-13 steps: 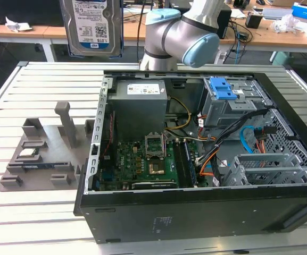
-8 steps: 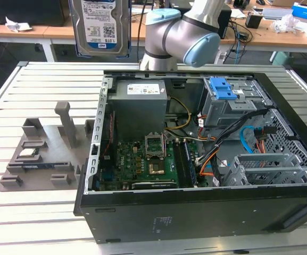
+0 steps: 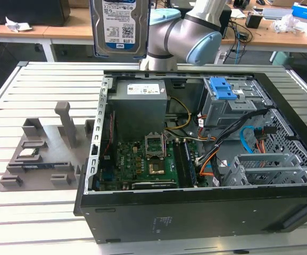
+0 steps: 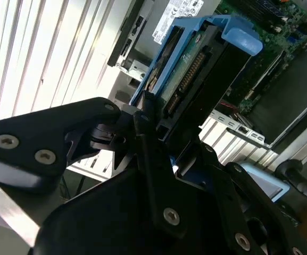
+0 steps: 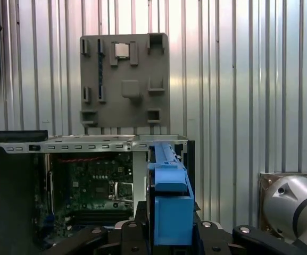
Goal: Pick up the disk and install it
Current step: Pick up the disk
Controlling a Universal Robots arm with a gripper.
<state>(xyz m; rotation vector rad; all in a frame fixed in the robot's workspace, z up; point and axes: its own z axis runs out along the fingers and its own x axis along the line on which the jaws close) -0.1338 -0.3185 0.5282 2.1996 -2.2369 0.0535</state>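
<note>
Pick done, install not. I've got disk held upright, high over far edge of open computer case, label toward exterior camera. Gripper clamped on disk's end, blue carrier frame pointing at case in second wrist view. Arm stands behind case, wrist raised. Drive cage well apart from disk. My read: install calls for squaring disk to cage bay.

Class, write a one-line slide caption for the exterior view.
The robot arm holds the disk upright, high above the open computer case on the slatted table.
</note>
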